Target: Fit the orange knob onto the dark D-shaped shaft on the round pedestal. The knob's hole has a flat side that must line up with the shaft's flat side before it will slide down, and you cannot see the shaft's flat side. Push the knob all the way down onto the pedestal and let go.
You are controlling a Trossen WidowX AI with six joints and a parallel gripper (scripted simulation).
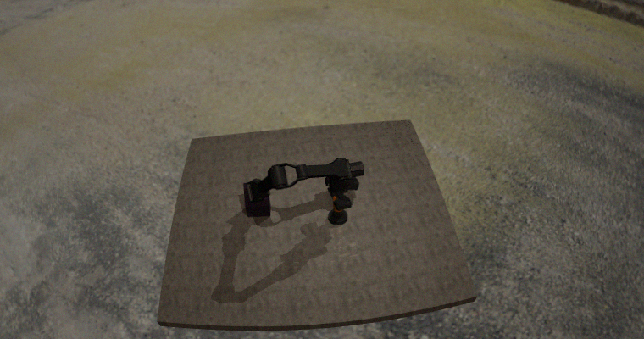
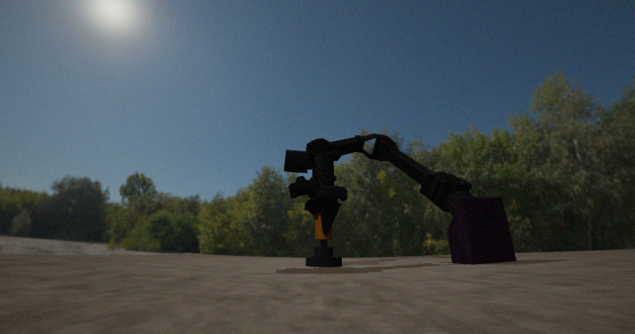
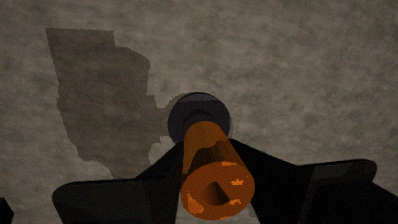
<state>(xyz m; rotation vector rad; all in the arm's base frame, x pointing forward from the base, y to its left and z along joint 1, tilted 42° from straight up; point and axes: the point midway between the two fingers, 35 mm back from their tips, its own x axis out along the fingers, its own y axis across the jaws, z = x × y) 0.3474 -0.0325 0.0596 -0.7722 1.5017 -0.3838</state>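
Note:
The orange knob is upright between the fingers of my gripper, which is shut on it. The wrist view shows the knob's top face, with a dark recess that has a straight edge. The round dark pedestal stands directly below the knob. In the exterior view a short length of the dark shaft shows between the knob's lower end and the pedestal's raised collar, so the knob is not against the pedestal. The shaft's top and flat side are hidden.
The purple arm base stands on the square table, left of the pedestal in the top view. The arm reaches over from it. The arm's shadow lies across the table and beside the pedestal.

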